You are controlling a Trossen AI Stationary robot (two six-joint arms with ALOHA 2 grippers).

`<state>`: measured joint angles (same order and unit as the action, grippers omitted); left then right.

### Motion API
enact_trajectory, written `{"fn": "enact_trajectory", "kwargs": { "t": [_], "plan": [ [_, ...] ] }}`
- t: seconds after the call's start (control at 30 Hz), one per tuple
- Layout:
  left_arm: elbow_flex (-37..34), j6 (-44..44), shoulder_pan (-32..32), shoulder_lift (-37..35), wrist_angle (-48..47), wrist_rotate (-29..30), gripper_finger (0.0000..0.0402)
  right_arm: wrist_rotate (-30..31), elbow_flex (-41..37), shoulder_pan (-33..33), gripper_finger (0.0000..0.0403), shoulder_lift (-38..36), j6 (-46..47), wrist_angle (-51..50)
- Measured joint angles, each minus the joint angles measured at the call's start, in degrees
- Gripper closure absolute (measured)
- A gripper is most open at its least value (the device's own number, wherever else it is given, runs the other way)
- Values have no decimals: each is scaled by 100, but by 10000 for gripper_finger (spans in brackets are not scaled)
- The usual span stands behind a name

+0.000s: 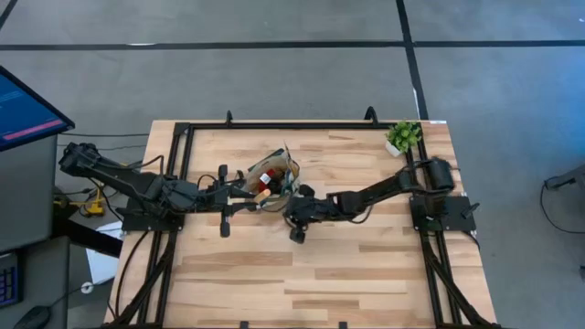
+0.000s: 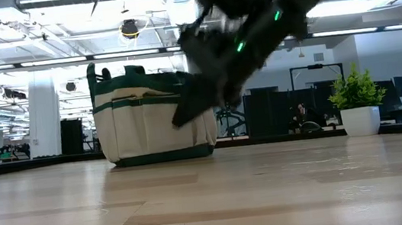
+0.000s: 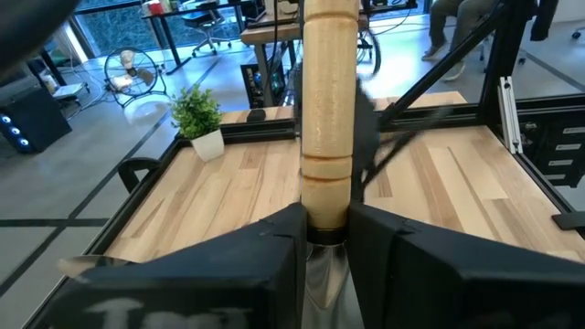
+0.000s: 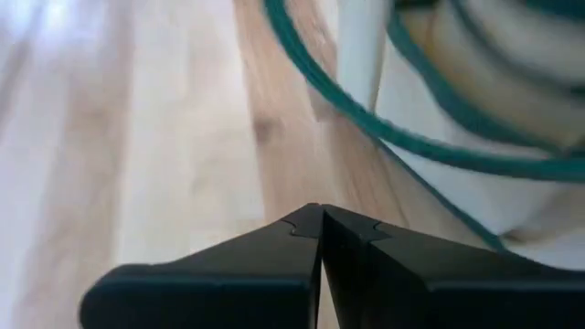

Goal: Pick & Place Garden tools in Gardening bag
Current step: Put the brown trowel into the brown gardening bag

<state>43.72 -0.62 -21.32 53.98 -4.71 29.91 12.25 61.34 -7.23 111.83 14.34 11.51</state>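
The cream gardening bag with green trim (image 1: pixel 274 175) stands upright on the table's middle (image 2: pixel 152 122), with a red-and-black piece (image 1: pixel 265 179) inside it. My left gripper (image 1: pixel 247 190) is at the bag's left side, shut on a wood-handled tool (image 3: pixel 327 100) with a silver metal part (image 3: pixel 320 274) below the fingers. My right gripper (image 1: pixel 285 210) is shut and empty (image 4: pixel 322 239), low over the table just beside the bag's near right side, next to its green loop handle (image 4: pixel 366 110). The other tools are out of view. My left gripper pinches the tool between its two fingers at the lower end of the wooden handle (image 3: pixel 325 208), where it meets the metal. The fingers come level from the table's left and lie across the tool. The handle stands up above the fingers; the fingers hide the metal end's footing.
A small green potted plant (image 1: pixel 403 137) stands at the table's far right corner. A black frame (image 1: pixel 302 125) runs along the table's far edge and sides. Bare wood (image 1: pixel 347 274) lies toward the near edge. A monitor (image 1: pixel 23 110) stands off the table's left.
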Motion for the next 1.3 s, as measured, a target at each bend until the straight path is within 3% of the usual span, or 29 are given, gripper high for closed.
{"fn": "enact_trajectory", "kwargs": {
  "t": [0.43,0.73,1.1,1.3],
  "plan": [
    [0,40,0,0,8,0,367,249,2,-429,403,-2168,-535,-2262],
    [2,450,2,442,12,-7,367,796,-4,-565,403,-2939,-955,-2513],
    [2,1007,198,966,6,-136,368,833,-2,-993,403,-3038,-2952,-2442],
    [2,1384,561,940,4,-734,368,2085,-4,-1392,402,-2716,-4366,-2079]
  ]
}}
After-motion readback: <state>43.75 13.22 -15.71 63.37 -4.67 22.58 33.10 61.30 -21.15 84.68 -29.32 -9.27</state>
